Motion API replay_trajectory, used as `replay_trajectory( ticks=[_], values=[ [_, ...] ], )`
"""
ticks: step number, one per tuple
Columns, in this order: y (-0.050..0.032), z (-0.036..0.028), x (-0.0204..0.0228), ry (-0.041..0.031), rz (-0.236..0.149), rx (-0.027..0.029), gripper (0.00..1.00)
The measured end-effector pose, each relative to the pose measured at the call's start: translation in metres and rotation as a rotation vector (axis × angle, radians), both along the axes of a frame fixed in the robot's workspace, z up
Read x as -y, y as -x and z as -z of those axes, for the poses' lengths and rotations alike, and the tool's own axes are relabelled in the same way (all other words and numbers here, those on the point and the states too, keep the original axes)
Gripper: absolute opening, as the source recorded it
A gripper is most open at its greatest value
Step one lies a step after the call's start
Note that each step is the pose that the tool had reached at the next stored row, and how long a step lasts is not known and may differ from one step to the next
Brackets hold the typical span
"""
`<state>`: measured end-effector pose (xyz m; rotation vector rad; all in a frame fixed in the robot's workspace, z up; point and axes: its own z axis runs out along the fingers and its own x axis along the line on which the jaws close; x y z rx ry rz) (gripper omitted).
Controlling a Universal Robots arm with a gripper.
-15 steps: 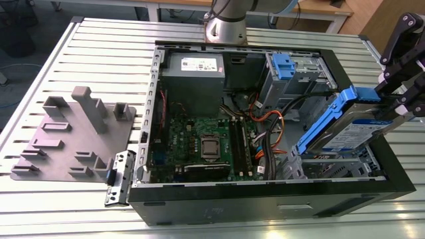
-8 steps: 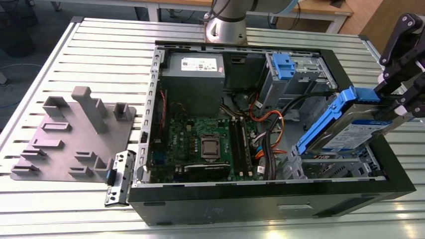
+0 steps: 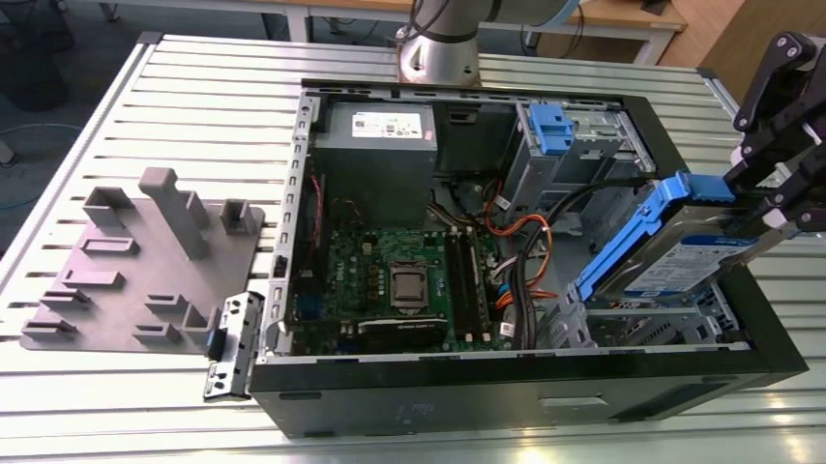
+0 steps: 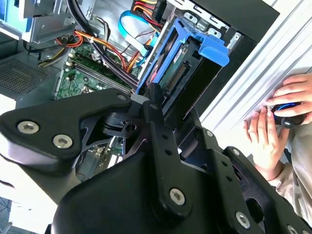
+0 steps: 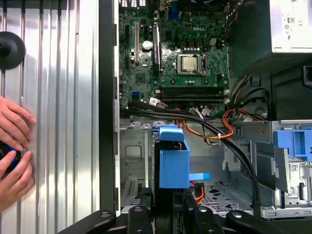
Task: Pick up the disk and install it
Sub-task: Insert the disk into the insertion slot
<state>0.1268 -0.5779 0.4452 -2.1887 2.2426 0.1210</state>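
The jaws are clamped on the upper end of the disk (image 3: 682,259), which hangs tilted over the open case (image 3: 516,387) at the exterior view's right. Its long axis runs on a slant: the lower end dips into the case just above the grey drive cage (image 3: 659,324), and the upper end rises toward the exterior view's right, where the black jaws grip it. Blue rails frame it, and its labelled face is turned outward from the case. The label is white and blue; its print cannot be made out.

In the second wrist view the disk (image 4: 181,73) points away from the jaws, connector edge showing between the rails. In the first wrist view it (image 5: 174,165) stands edge-on between the jaws, over the cage and near the motherboard (image 5: 170,63).

The case lies open on the slatted table (image 3: 193,97). A person's hands (image 5: 12,146) rest on the table beside the case, around a small dark object.
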Motion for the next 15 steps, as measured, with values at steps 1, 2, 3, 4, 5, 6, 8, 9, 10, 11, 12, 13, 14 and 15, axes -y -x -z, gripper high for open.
replay_trajectory(
  ticks=[1,2,3,4,5,6,8,9,10,11,12,13,14,15],
  values=[
    [0.0000,0.0016,0.0000,0.0000,0.000,0.0000,0.35],
    [0.0000,0.0031,0.0001,0.0000,0.000,0.0000,0.35],
    [0.0000,0.0046,0.0001,-0.0001,0.000,0.0000,0.35],
    [0.0000,0.0061,0.0002,-0.0002,-0.001,0.0000,0.35],
    [0.0000,0.0078,0.0003,-0.0003,-0.001,-0.0001,0.35],
    [0.0000,0.0094,0.0004,-0.0002,-0.001,-0.0001,0.35],
    [0.0000,0.0130,0.0006,-0.0003,-0.001,0.0000,0.35],
    [0.0000,0.0147,0.0008,-0.0001,-0.001,0.0000,0.35],
    [0.0000,0.0165,0.0009,0.0000,-0.001,0.0000,0.35],
    [0.0000,0.0183,0.0010,-0.0001,-0.002,0.0000,0.35],
    [0.0000,0.0201,0.0012,-0.0001,-0.002,0.0000,0.35],
    [0.0000,0.0220,0.0013,-0.0002,-0.002,0.0000,0.35],
    [0.0000,0.0237,0.0015,-0.0001,-0.002,0.0000,0.35],
    [0.0000,0.0257,0.0016,-0.0001,-0.002,0.0000,0.35]
  ],
)
